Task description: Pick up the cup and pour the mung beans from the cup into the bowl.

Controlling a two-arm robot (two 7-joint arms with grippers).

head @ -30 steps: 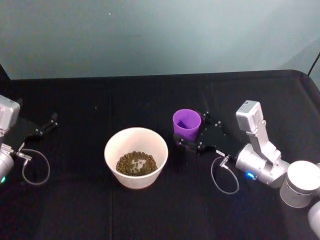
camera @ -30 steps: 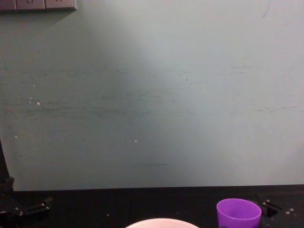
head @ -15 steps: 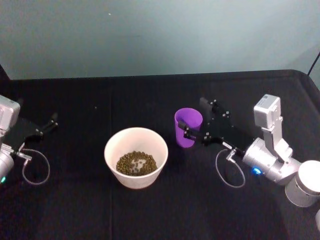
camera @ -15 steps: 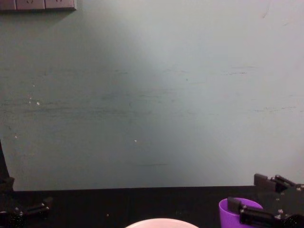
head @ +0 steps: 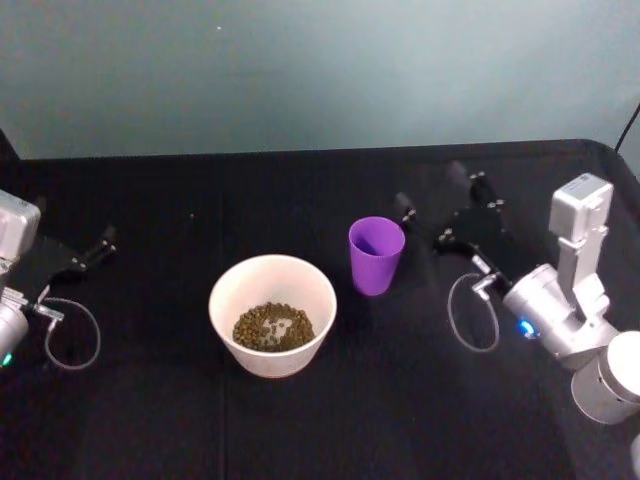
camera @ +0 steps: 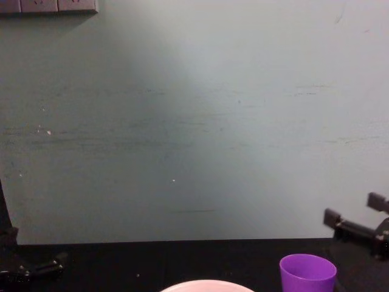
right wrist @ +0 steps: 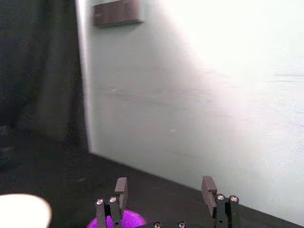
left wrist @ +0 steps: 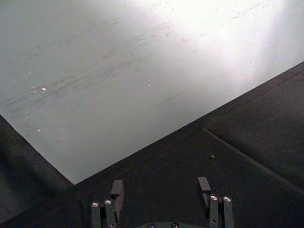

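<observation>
cup [head: 376, 255]: upright, frame centre, just right of the bowl [head: 272, 314]; you see no writing
bowl: beans inside
right gripper [head: 432, 203]: fingers spread, holding nothing, right of cup, apart
left gripper [left wrist: 160, 187]: spread, parked at left edge

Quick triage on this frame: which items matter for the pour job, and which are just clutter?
Job items:
- cup, upright on the table, nothing gripping it
- bowl, beans inside
- mung beans
- right gripper, open, raised beside the cup

Just there:
- left gripper, open, parked at the table's left edge
- black tablecloth
- wall outlet plate
</observation>
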